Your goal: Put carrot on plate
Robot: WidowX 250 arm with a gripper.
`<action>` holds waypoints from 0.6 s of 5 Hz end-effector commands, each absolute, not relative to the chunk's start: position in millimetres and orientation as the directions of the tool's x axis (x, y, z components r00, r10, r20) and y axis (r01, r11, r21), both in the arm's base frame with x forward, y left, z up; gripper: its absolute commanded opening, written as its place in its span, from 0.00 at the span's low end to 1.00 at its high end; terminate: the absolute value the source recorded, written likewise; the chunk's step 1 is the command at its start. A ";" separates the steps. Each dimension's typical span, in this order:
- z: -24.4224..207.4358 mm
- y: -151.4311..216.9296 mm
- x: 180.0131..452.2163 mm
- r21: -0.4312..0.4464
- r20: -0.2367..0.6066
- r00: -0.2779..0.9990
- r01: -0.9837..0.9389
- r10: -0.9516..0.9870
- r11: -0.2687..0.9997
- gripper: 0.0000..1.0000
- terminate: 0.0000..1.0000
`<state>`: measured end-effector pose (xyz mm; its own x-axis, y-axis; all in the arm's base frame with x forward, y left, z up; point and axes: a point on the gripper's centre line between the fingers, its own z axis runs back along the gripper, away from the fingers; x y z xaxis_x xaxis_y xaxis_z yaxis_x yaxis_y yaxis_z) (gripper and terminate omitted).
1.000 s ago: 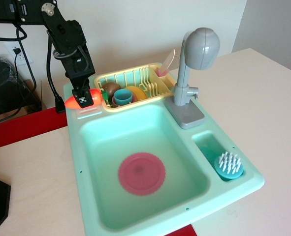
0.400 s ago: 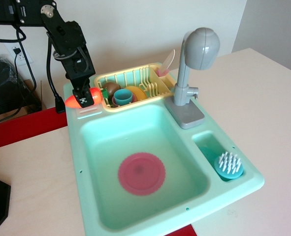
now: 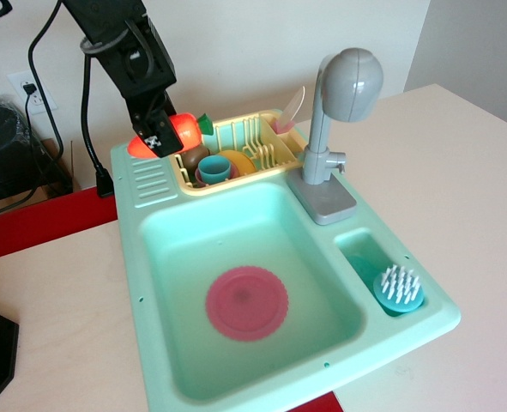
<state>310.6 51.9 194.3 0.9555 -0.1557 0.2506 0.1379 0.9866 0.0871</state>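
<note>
My gripper [image 3: 157,135] is shut on the orange toy carrot [image 3: 179,132] and holds it in the air above the sink's back left corner, next to the yellow rack. The carrot's green stub [image 3: 205,123] points right. The pink-red round plate [image 3: 247,302] lies flat on the floor of the teal sink basin [image 3: 176,227], well below and in front of the gripper.
A yellow dish rack [image 3: 244,137] at the back holds a teal cup [image 3: 214,167], a yellow dish and a brown round toy [image 3: 192,157]. A grey faucet [image 3: 346,94] stands at the right. A teal brush [image 3: 398,288] sits in the small side compartment.
My gripper has lifted the carrot up and a little to the right, from just above the sink's ribbed ledge to beside the rack's back left corner.
</note>
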 end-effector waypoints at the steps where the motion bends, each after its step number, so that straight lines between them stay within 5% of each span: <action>1: 207.7 20.0 326.4 0.036 0.331 0.926 0.180 -0.181 0.983 0.00 0.00; 3: 164.1 -22.3 338.7 -0.010 0.275 0.929 0.260 -0.247 0.966 0.00 0.00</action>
